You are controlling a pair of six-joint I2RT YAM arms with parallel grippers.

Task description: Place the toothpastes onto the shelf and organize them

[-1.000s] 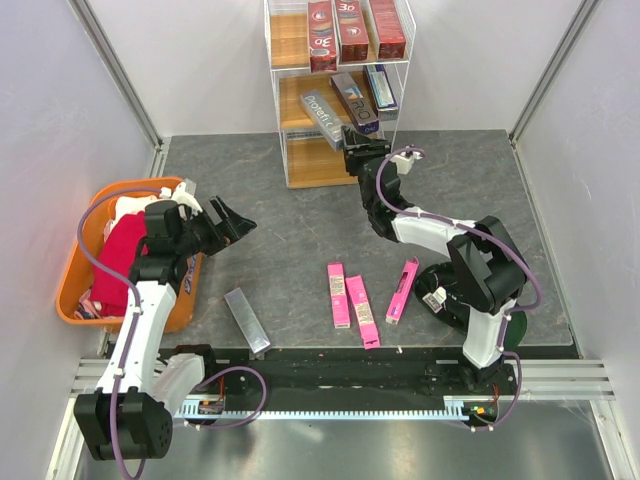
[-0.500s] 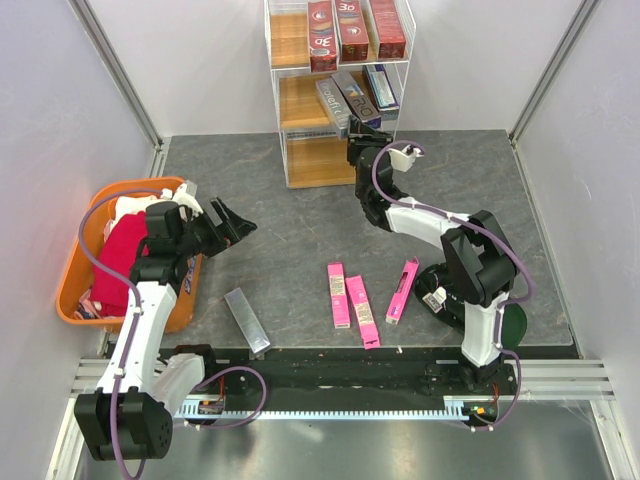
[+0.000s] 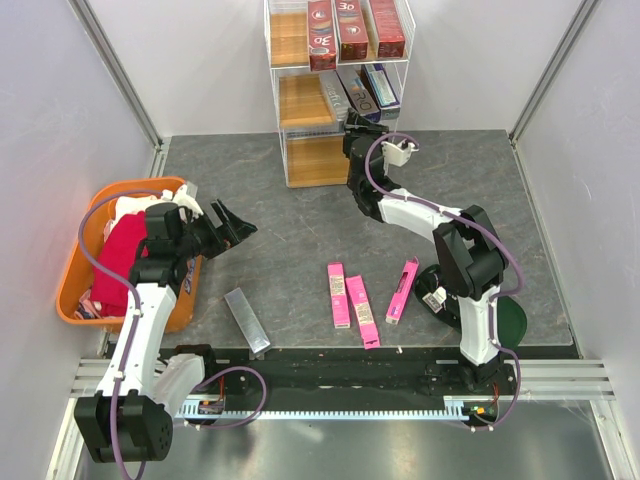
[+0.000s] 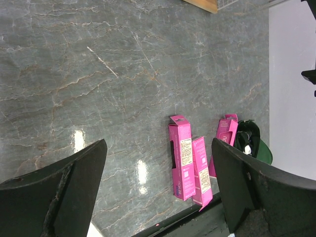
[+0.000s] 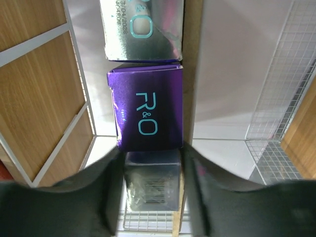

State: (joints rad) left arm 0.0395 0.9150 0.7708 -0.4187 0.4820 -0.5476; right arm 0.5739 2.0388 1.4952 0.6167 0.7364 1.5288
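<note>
Three pink toothpastes (image 3: 338,294) flat on table (image 3: 300,230) by right arm base | silver-grey box (image 3: 247,320) near left base | right gripper (image 5: 150,160) pinching silver-grey barcoded box (image 5: 150,185) at shelf (image 3: 298,100) middle tier, touching purple R&O box (image 5: 145,111) | left gripper (image 4: 158,148) spread wide, nothing held | red boxes (image 3: 348,30) on top tier

Robotics lab, enclosed test cell. White wall panels (image 3: 60,120) closing in grey stone-pattern desk (image 3: 290,240) along left, far and right edges; aluminium posts (image 3: 118,75) rising at far corners. Left arm (image 3: 145,320) and right arm (image 3: 480,320) standing bolted to black rail (image 3: 330,365) along near edge, purple cables (image 3: 243,371) looping there. Wire shelf (image 3: 300,100) holding toothpaste boxes (image 3: 352,30) standing at far edge like shop mock-up; orange tub (image 3: 70,285) sitting at left edge.
</note>
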